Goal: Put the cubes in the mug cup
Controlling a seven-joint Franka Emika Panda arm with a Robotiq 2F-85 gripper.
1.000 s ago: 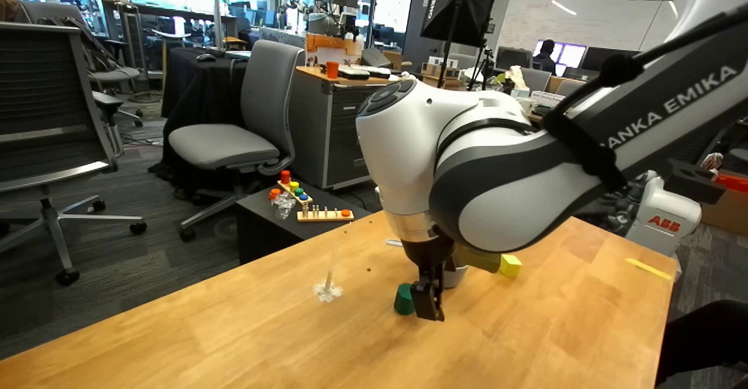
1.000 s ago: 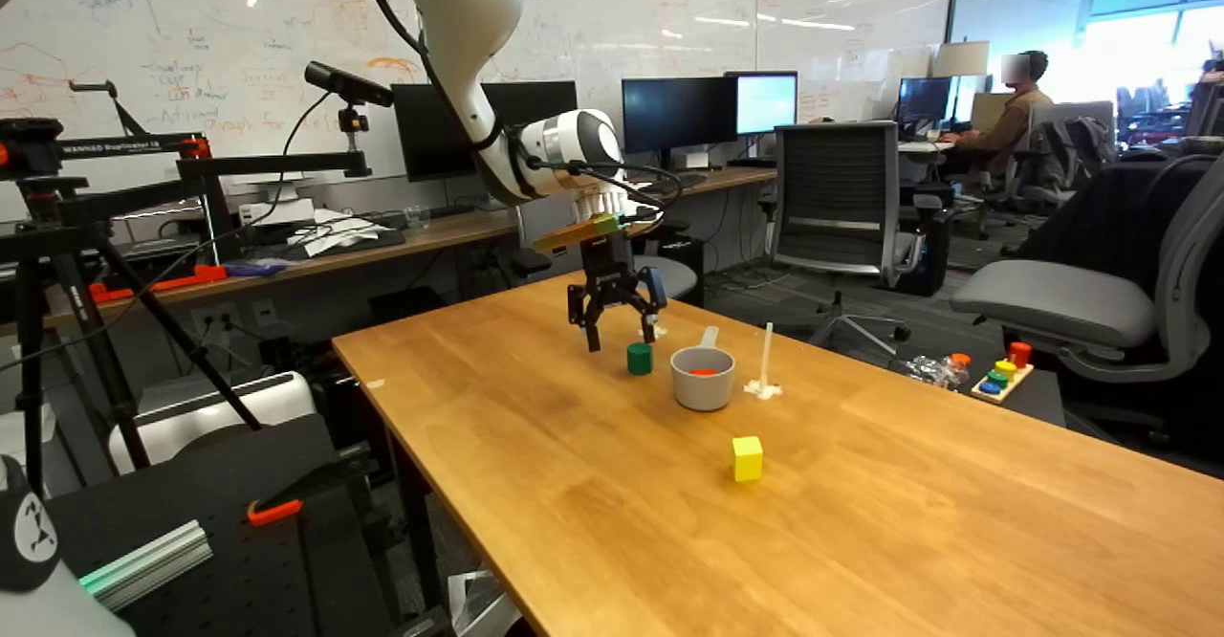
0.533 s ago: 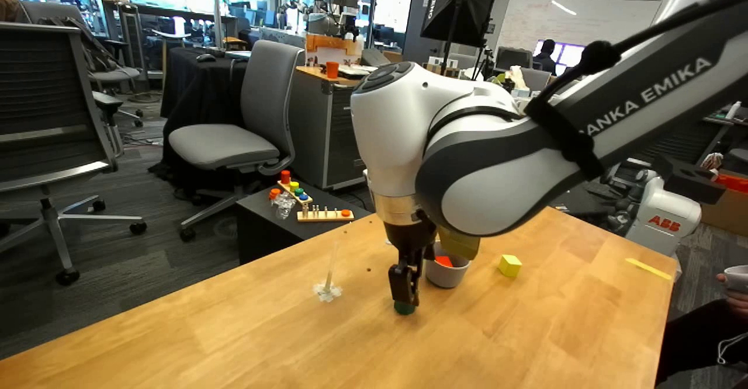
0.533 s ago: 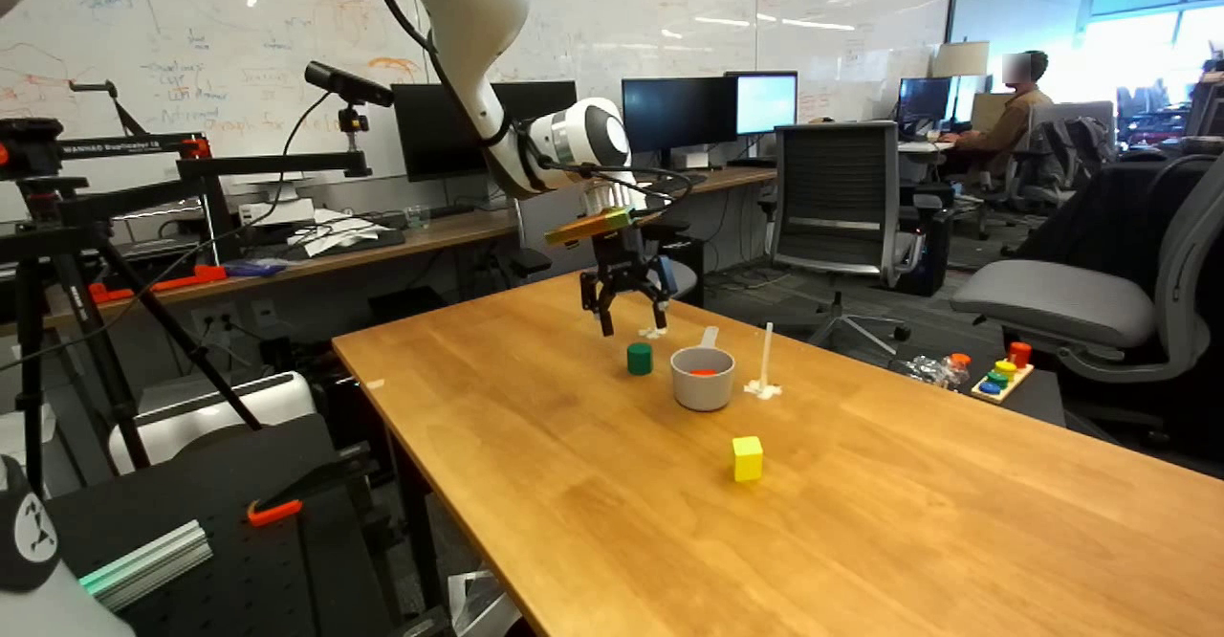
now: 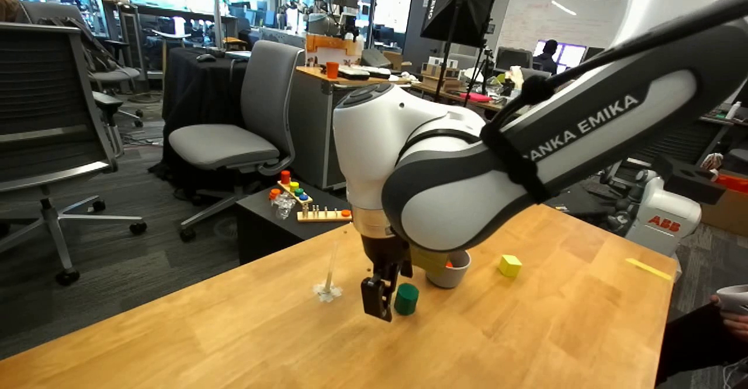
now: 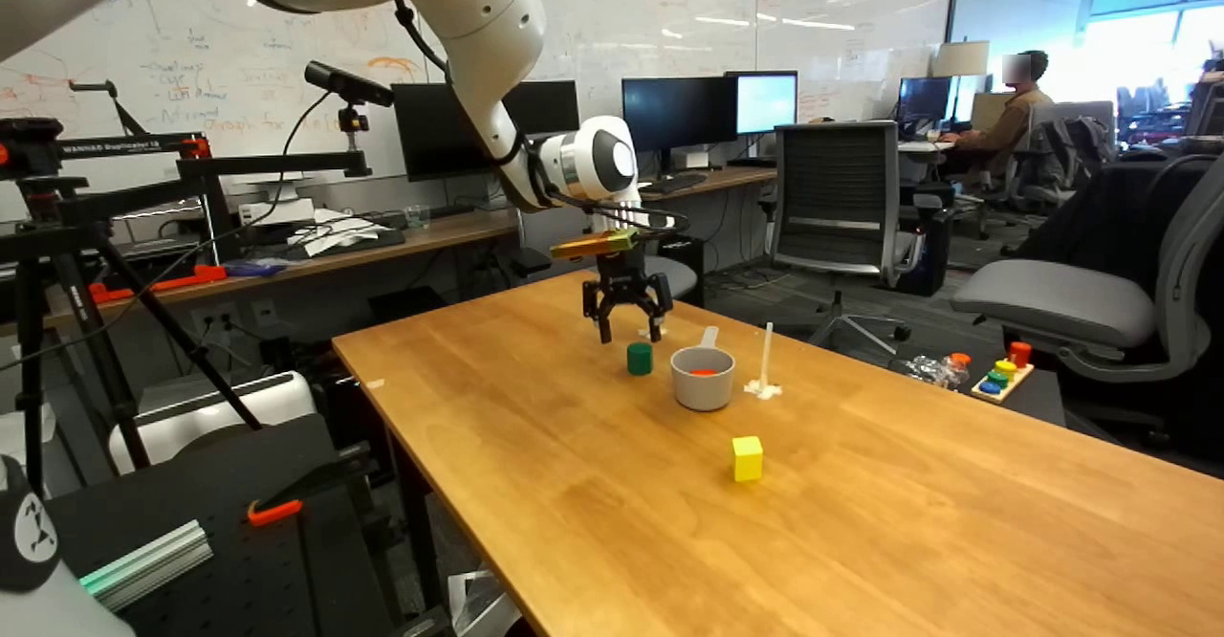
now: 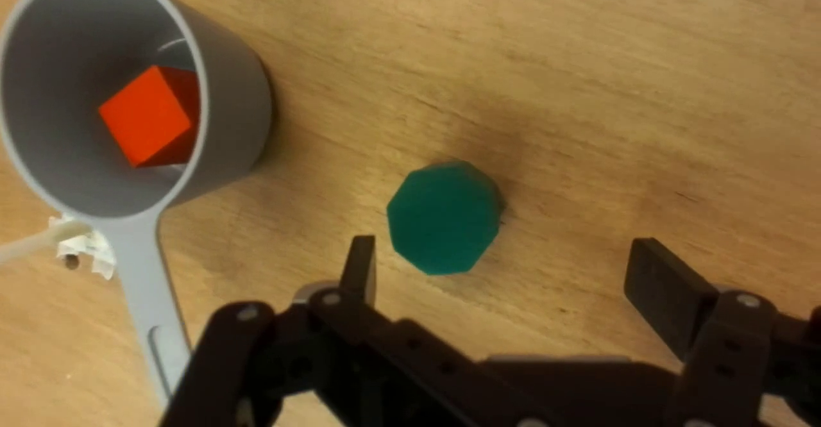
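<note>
The green block (image 7: 442, 218) stands on the table and shows in both exterior views (image 5: 407, 299) (image 6: 640, 359). My gripper (image 7: 502, 251) is open and empty. Its fingertips straddle a spot just beside the green block, which lies nearer the left finger in the wrist view. In an exterior view the gripper (image 6: 631, 336) hangs just behind and above the green block. The grey mug cup (image 7: 237, 100) stands beside the block, and also shows in an exterior view (image 6: 703, 393). The red cube (image 7: 146, 117) lies inside the mug. The yellow cube (image 6: 748, 459) sits alone on the table, outside the wrist view.
A thin upright stick (image 6: 767, 358) is taped to the table near the mug. The mug's handle (image 7: 144, 292) points away toward the gripper's left side in the wrist view. A seated person's hand (image 5: 735, 322) holds a cup off the table's right edge.
My gripper has shifted left in an exterior view, from right of the green block to its left. It has turned a little and is still tilted. It stays open; the blocks and mug have not moved.
</note>
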